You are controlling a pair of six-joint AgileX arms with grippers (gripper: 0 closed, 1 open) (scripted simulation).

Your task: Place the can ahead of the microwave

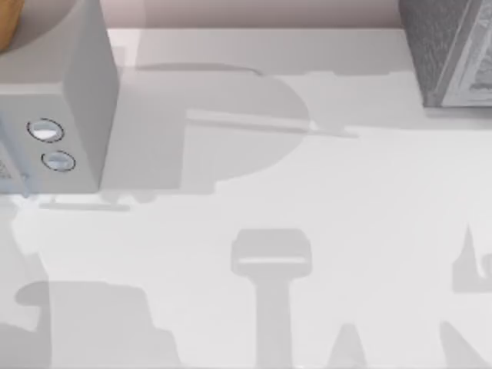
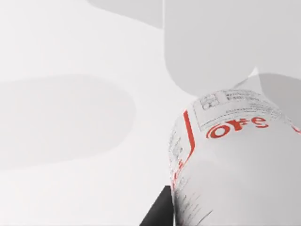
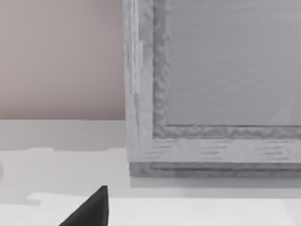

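Observation:
The can (image 2: 230, 160), white with red lettering, is very close in the left wrist view and hangs above the white table. My left gripper (image 2: 202, 219) is shut on it, with one dark finger (image 2: 157, 214) pressed against its side. The microwave (image 1: 73, 100), a smooth light-grey box with two round dials (image 1: 51, 144), stands at the table's far left in the top view. My right gripper (image 3: 89, 209) hovers low over the table at the right, well back from the speckled grey box (image 3: 211, 94).
The darker speckled grey box (image 1: 453, 54) with a pale framed panel fills the back right corner. White table (image 1: 307, 192) lies between the two appliances, crossed by arm shadows. A pinkish wall (image 3: 61, 56) runs behind the table.

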